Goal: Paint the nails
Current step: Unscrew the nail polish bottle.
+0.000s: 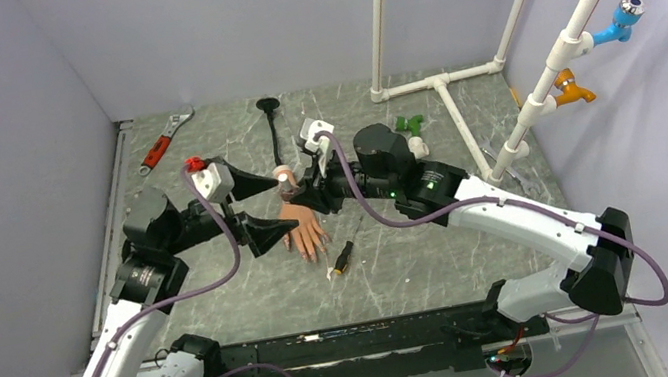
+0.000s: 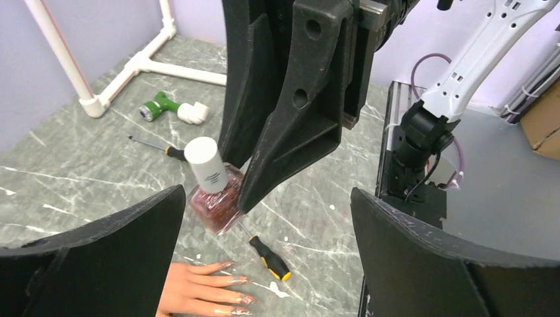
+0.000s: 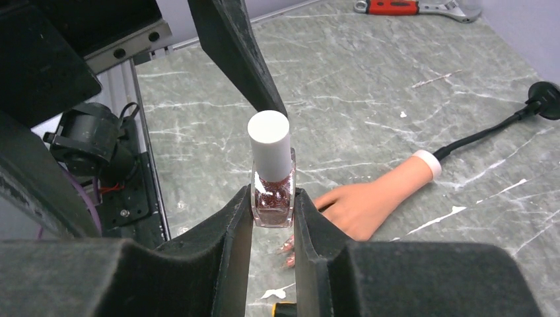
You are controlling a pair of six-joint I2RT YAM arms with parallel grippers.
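The peach mannequin hand (image 1: 304,227) lies palm down mid-table, its black stalk (image 1: 273,127) running to the back. The nails (image 2: 241,298) look glittery at the fingertips; two also peek out between my right fingers (image 3: 288,246). My right gripper (image 3: 273,198) is shut on a small polish bottle (image 3: 272,193) of red glitter with a white cap (image 3: 269,140), held upright above the hand. My left gripper (image 2: 267,198) stands wide open beside the bottle (image 2: 212,198), holding nothing. Seen from above, its fingers (image 1: 266,230) flank the wrist area.
A black-and-yellow screwdriver (image 1: 344,258) lies just right of the fingertips. A red-handled wrench (image 1: 163,143) is at the back left. A white PVC pipe frame (image 1: 440,86), a green fitting (image 1: 409,123) and a thin screwdriver (image 2: 158,148) are at the back right. White flecks dot the table.
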